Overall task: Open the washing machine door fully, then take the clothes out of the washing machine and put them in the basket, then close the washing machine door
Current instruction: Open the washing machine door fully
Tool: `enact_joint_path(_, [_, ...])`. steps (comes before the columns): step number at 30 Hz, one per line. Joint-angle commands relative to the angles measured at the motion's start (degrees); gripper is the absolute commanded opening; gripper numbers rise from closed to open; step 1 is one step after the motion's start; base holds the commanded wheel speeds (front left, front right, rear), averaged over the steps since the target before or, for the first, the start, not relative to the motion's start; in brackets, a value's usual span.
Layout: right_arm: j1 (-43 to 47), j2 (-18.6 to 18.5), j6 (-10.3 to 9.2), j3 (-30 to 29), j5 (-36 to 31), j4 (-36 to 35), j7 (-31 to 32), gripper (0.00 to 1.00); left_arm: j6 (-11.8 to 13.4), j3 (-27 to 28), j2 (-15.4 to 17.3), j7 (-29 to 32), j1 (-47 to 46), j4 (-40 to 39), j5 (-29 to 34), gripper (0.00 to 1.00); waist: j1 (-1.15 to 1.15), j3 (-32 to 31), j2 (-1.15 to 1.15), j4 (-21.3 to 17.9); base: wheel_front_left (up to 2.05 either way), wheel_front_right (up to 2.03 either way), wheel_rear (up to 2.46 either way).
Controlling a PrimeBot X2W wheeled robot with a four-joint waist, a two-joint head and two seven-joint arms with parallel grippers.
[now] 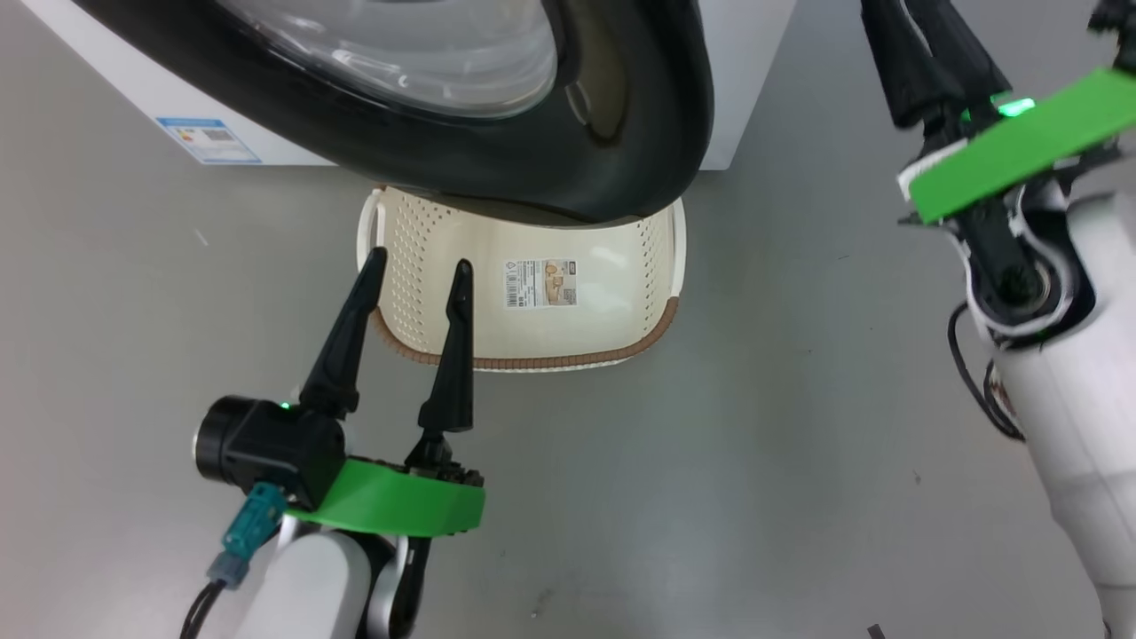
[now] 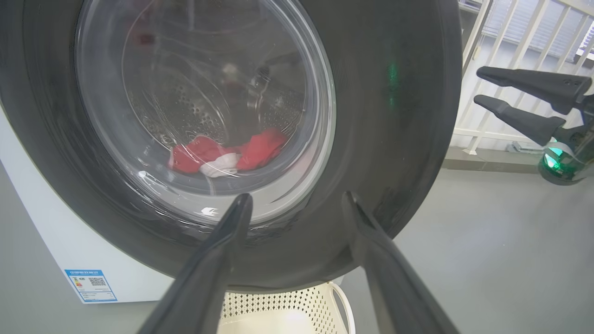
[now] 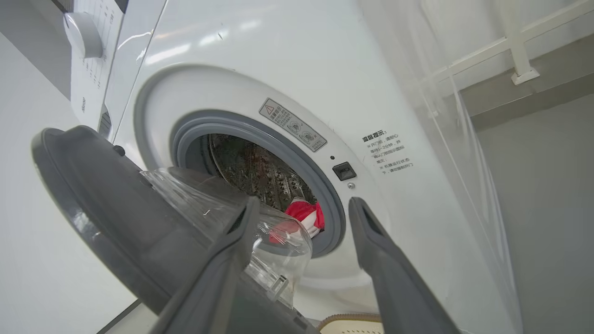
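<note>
The white washing machine (image 3: pixel 287 60) fills the upper right wrist view, with its black-rimmed washing machine door (image 3: pixel 106 195) swung partly out at lower left. At the head view's centre the cream basket (image 1: pixel 568 359) sits half under the door's lower edge, and the red and white clothes (image 3: pixel 304 212) lie inside the drum (image 3: pixel 260 171). The left gripper (image 1: pixel 417 264), lower left there, and the right gripper (image 2: pixel 479 84), upper right of the left wrist view, both have fingers spread, holding nothing.
</note>
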Motion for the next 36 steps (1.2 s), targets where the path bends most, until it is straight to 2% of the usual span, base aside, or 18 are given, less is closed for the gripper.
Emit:
enact_joint_path(1, [2.0,0.1,0.43,0.7,-1.6,-1.8,-1.9,1.00,0.1,2.2,1.1,-0.4,1.1,-1.9,0.0,1.00,0.00,-0.1,0.00,-0.3,0.00,0.00,0.00])
enact_joint_path(8, [7.1,-2.1,0.43,2.5,-14.9,-3.5,-11.1,1.00,0.4,3.6,1.1,-0.4,1.5,-3.8,0.3,1.00,0.00,0.0,0.00,-1.3,0.00,0.00,0.00])
enact_joint_path(12, [10.8,-1.7,0.43,0.1,-25.4,-4.7,-13.5,1.00,0.5,3.9,1.0,-0.4,1.9,-4.5,0.6,1.00,0.00,0.0,0.00,-1.4,0.00,0.00,0.00])
enact_joint_path(17, [15.3,1.6,0.43,-4.7,-34.9,-7.5,-14.3,1.00,0.7,4.4,1.0,-0.4,2.3,-5.2,1.0,1.00,0.00,0.0,0.00,-1.7,0.00,0.00,0.00])
enact_joint_path(23, [21.8,6.5,0.43,-10.5,-46.7,-14.7,-14.4,1.00,0.7,4.9,0.9,-0.4,3.0,-6.6,1.9,1.00,0.00,0.0,0.00,-2.1,0.00,0.00,0.00])
enact_joint_path(29, [26.6,9.5,0.43,-12.1,-53.1,-19.5,-14.4,1.00,0.7,5.6,0.8,-0.4,3.2,-7.3,2.5,1.00,0.00,0.1,0.00,-2.6,0.00,0.00,0.00])
enact_joint_path(36, [30.2,10.7,0.43,-13.3,-54.8,-22.2,-14.4,1.00,0.6,5.9,0.7,-0.4,3.2,-7.4,2.7,1.00,0.00,0.0,0.00,-2.8,0.00,0.00,0.00])
